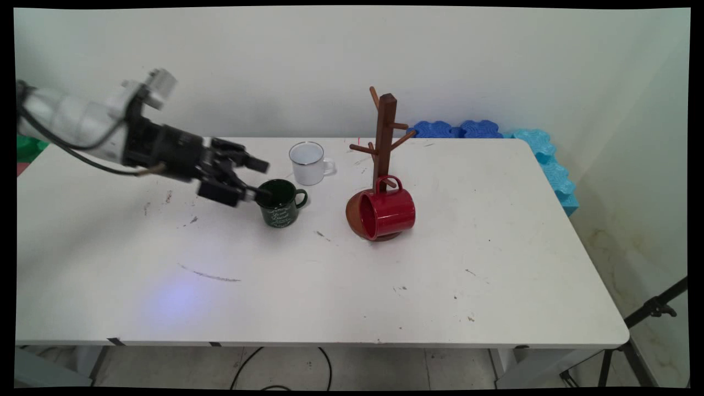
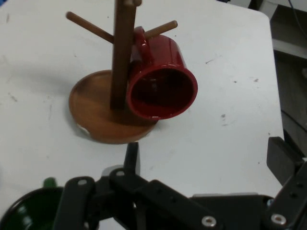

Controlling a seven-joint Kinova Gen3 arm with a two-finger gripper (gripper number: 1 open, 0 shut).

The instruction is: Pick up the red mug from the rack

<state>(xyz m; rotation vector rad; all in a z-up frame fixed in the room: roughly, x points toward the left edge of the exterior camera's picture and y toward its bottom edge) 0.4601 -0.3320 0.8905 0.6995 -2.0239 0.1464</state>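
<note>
Arm reaches in low from left, nearly level. Hand (image 1: 263, 179) fingers apart, lower one above green mug's (image 1: 281, 203) rim on the desk (image 1: 385, 286). Red mug (image 1: 385, 212) hangs on rack (image 1: 383, 143).

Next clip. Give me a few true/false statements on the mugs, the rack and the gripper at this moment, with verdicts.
1. The red mug hangs by its handle on the rack. True.
2. The white mug lies on its side. False: it stands upright.
3. The gripper is above the green mug. True: one finger is above its rim.
4. The green mug is to the picture's right of the rack. False: it is to the left.
5. The gripper is open. True.
</note>
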